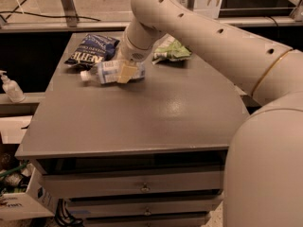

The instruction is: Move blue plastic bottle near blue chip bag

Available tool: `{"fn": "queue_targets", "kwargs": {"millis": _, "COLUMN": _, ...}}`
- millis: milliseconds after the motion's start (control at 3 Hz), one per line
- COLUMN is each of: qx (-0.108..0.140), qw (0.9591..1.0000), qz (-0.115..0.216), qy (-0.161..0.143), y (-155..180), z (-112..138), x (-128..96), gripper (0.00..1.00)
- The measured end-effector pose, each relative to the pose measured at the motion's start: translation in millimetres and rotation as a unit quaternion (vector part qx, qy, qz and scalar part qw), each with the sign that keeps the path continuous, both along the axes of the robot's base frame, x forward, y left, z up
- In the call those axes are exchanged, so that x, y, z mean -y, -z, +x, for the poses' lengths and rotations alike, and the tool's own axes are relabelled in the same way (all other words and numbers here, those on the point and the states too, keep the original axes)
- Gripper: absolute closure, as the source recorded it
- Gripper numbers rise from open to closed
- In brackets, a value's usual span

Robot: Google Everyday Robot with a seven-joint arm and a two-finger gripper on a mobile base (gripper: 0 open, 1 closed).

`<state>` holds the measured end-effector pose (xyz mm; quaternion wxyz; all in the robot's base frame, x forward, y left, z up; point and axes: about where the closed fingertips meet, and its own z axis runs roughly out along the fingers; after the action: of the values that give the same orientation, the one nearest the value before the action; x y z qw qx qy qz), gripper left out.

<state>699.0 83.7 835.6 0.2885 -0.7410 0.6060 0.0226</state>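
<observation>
The pincer (pixel 126 72) is clamped around the blue plastic bottle (pixel 107 72), which lies on its side at about 11 o'clock on the worktop (pixel 156 112), white cap pointing to 9 o'clock. The blue chip bag (pixel 92 49) lies just beyond it, toward 11 o'clock from the bottle. A green snack bag (pixel 171 51) sits at 2 o'clock from the pincer.
</observation>
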Motion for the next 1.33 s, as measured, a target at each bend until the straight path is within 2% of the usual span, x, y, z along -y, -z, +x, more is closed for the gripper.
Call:
{"fn": "queue_targets", "kwargs": {"millis": 333, "qx": -0.003, "qw": 1.0, "qz": -0.005, "qy": -0.003, "y": 4.8, "z": 7.1, "x": -2.8, "gripper": 0.81}}
{"fn": "queue_targets", "kwargs": {"millis": 1333, "qx": -0.005, "qw": 1.0, "qz": -0.003, "qy": -0.006, "y": 0.3, "z": 10.3, "x": -5.1, "gripper": 0.12}}
